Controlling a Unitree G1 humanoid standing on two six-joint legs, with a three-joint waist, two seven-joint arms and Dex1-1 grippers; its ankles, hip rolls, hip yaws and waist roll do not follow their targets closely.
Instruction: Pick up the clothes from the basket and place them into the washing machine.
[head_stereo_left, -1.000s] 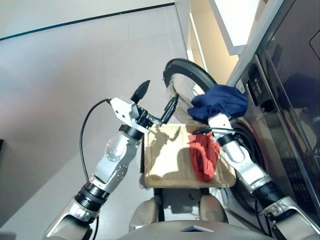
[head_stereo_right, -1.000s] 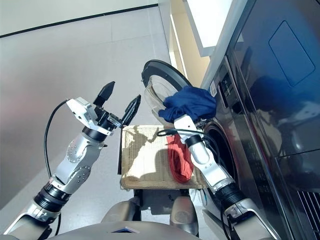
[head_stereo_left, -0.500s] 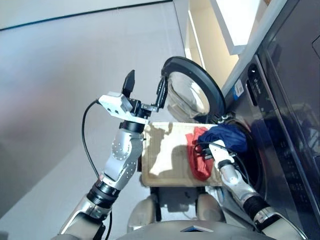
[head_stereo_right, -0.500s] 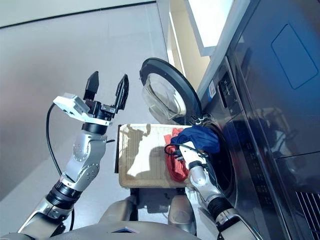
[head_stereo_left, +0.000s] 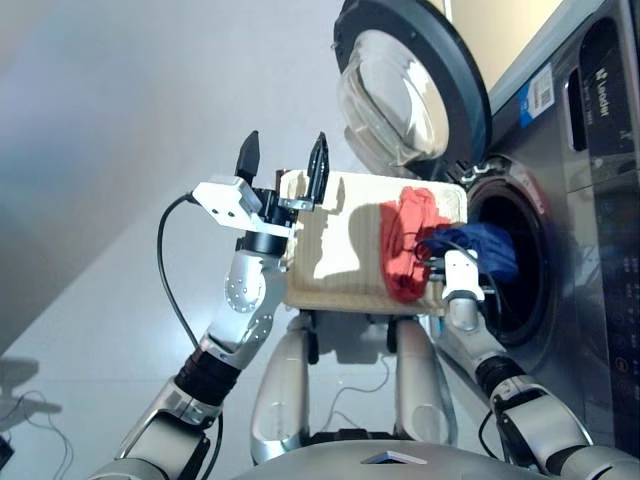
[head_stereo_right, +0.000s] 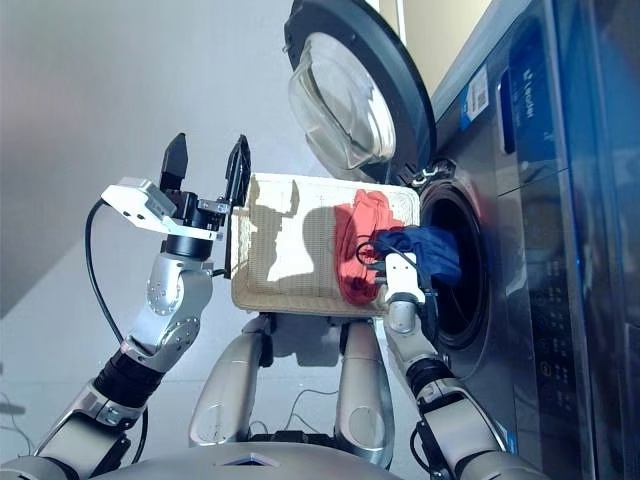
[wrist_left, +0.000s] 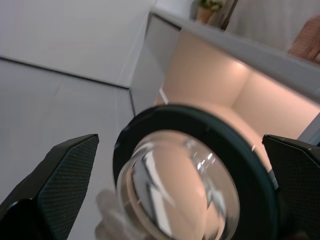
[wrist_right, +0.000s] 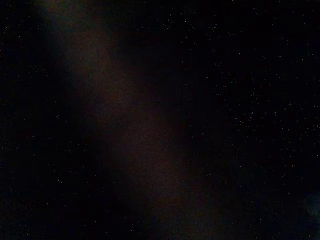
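Both head views are bright and fairly sharp, lit from up and to the left — a hard-edged shadow falls across the sunlit basket (head_stereo_left: 340, 255), and pale shadows lie on the floor (head_stereo_left: 90, 330). Glare streaks the glossy washing machine (head_stereo_left: 600, 200) front and its glass door (head_stereo_left: 395, 95). In the left wrist view the door is soft, the near fingers (wrist_left: 55, 180) fairly sharp. The right wrist view is almost wholly black — only grain and a faint reddish smear.

Red-orange garment (head_stereo_left: 405, 243); navy garment (head_stereo_left: 478, 246); cream basket (head_stereo_left: 340, 270).
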